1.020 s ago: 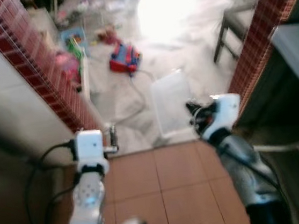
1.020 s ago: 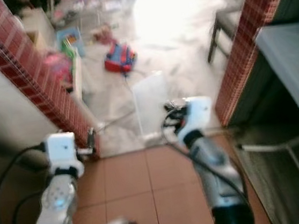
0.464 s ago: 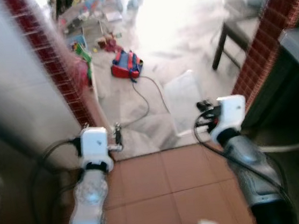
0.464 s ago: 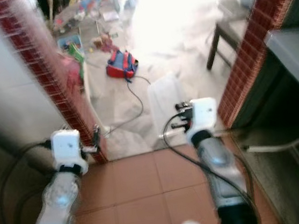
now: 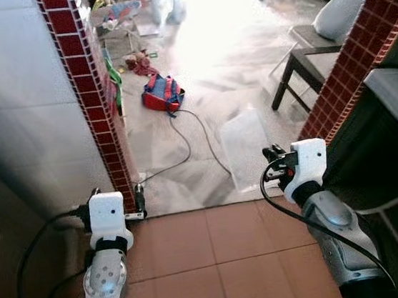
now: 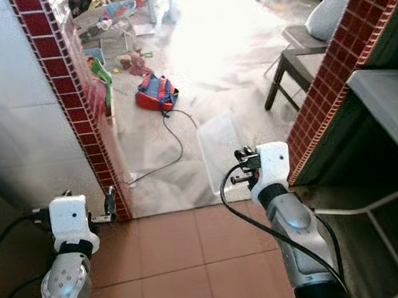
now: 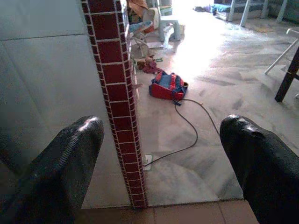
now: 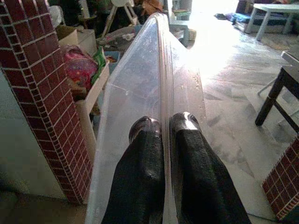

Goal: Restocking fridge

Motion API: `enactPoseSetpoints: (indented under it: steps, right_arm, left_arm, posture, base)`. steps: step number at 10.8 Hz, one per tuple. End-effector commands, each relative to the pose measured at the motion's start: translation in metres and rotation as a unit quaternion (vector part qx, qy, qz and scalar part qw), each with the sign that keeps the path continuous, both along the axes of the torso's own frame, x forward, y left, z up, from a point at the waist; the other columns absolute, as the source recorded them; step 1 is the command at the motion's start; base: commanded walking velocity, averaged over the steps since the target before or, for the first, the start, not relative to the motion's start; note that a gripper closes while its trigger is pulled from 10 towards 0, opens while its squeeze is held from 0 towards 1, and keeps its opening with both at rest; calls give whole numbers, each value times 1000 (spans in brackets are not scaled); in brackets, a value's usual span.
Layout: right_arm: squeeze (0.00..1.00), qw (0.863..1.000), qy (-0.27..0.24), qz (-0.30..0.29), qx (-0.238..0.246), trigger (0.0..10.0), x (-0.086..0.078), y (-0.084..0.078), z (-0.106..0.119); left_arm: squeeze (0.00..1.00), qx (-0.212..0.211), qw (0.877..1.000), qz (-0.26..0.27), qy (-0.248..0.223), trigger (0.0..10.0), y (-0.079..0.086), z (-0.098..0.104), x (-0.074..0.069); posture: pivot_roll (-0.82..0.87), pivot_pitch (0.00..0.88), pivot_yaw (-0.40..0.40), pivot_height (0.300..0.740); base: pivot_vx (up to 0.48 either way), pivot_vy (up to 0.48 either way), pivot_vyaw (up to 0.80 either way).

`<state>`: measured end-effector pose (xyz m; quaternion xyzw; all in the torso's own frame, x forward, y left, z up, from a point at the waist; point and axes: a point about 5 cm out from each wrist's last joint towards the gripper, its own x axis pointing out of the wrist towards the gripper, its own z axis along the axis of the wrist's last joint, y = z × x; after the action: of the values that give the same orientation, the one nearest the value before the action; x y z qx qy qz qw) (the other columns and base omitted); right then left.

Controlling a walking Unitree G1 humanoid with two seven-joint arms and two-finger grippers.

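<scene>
Terracotta floor tiles (image 5: 217, 247) fill the lower frame, meeting pale marble floor (image 5: 231, 52) above; we see a red-tiled brick pillar (image 5: 89, 97) upper left and a red-blue bag (image 5: 163, 94) beyond. Our right gripper (image 8: 162, 128) pinches the rim of a clear plastic tray (image 5: 245, 147), centre-right, long axis pointing away up-frame. Our left gripper (image 7: 159, 154) is spread wide, holding nothing.

clear smooth plastic bin (image 8: 154, 88) | glossy red-tiled pillar (image 7: 114, 93) | polished marble floor (image 7: 219, 93) | matt terracotta tiles (image 5: 211, 255)
</scene>
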<state>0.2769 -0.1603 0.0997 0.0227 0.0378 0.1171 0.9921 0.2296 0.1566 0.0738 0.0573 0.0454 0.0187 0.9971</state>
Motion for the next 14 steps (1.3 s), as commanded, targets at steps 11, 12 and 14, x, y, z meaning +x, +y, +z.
enactPoseSetpoints:
  steps: [11,12,14]
  right_arm:
    - [0,999,-25,-22,8,10000,-2,-1,10]
    - [0,999,-25,-26,10,10000,-2,-2,10]
    - [0,999,-23,-28,11,10000,-2,-1,10]
  left_arm:
    - [0,5,1000,-20,0,10000,2,9,1]
    - [0,6,1000,-20,0,10000,3,9,0]
    - [0,9,1000,-21,1,10000,5,10,0]
  posture:
    - [-35,68,-17,740]
    - [-32,70,-15,740]
    - [-30,69,-10,740]
  base:
    - [-249,0,0]
    - [-281,0,0]
    - [-281,0,0]
